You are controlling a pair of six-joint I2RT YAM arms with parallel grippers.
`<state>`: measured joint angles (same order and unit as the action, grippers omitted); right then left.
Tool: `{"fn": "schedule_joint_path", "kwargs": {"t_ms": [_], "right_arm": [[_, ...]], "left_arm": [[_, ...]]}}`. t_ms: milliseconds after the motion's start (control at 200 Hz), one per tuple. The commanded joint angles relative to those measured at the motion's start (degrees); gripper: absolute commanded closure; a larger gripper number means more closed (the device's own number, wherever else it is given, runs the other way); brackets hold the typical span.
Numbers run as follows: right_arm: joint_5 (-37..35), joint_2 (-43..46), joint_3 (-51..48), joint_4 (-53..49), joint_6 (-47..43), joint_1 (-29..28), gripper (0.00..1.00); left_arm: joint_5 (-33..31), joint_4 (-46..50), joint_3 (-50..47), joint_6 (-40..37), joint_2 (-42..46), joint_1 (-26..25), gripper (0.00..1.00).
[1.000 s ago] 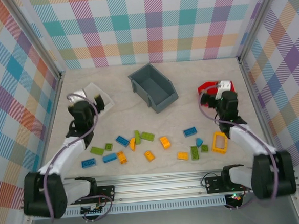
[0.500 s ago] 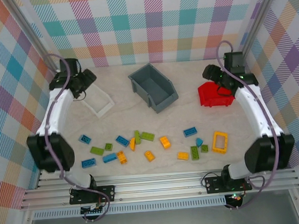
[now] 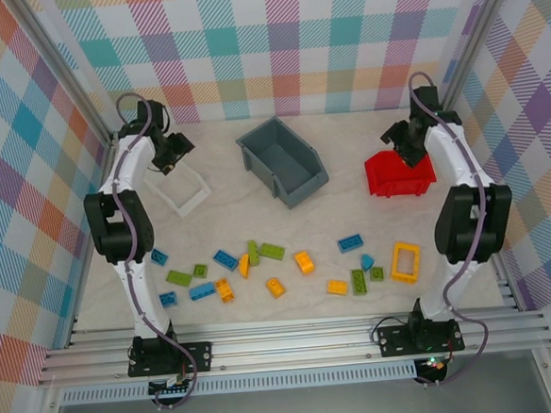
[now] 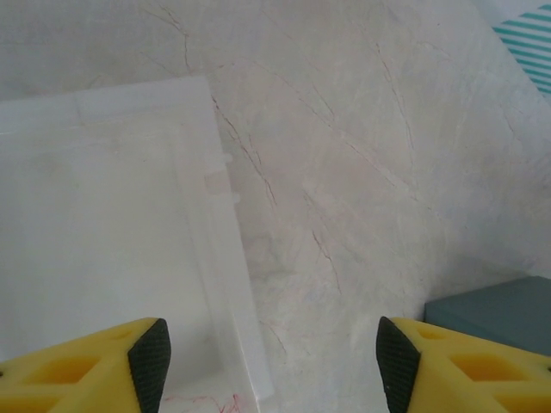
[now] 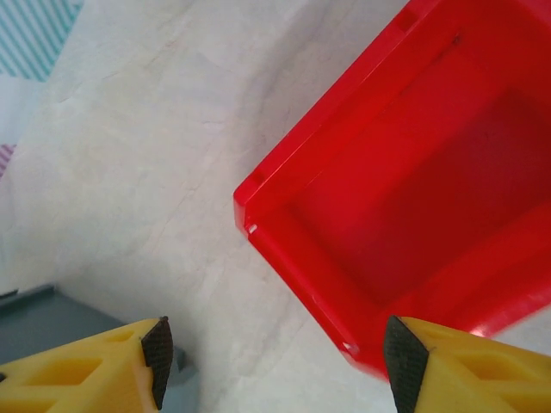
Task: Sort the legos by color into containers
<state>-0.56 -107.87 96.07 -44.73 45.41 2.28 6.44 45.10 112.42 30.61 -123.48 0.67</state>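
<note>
Several blue, yellow-orange and green legos lie scattered across the near half of the table, among them a hollow yellow frame. The white tray sits back left, the grey bin back centre, the red bin back right. My left gripper hovers open above the tray's far edge, nothing between its fingers. My right gripper hangs open over the red bin's left rim, also empty. All three containers look empty.
Checked walls enclose the table on three sides, with metal posts at the back corners. Both arms stretch up along the left and right walls. A corner of the grey bin shows beside the left fingers, and another near the right ones.
Both arms have swung back over the table, extending along the side walls; the grippers have moved to the far ends of the white tray and the red bin.
</note>
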Motion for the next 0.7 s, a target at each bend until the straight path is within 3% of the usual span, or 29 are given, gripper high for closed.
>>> {"fn": "schedule_joint_path", "kwargs": {"t_ms": [0,370,505,695], "right_arm": [[0.0,-4.5,5.3,-2.4,5.3,0.0,0.32],[-0.9,-17.2,15.9,-3.9,7.6,1.7,0.35],[-1.9,-22.5,23.1,-6.9,2.7,2.0,0.44],[-0.3,-29.7,34.2,-12.1,-6.4,1.6,0.67]], "left_arm": [[1.2,1.6,2.0,-2.4,-2.2,-0.2,0.36],[1.7,1.5,1.7,-7.0,-3.7,-2.4,0.49],[2.8,1.6,1.5,-8.4,-4.0,-3.4,0.60],[4.3,0.1,-1.7,-9.8,-2.2,-5.1,0.72]]}}
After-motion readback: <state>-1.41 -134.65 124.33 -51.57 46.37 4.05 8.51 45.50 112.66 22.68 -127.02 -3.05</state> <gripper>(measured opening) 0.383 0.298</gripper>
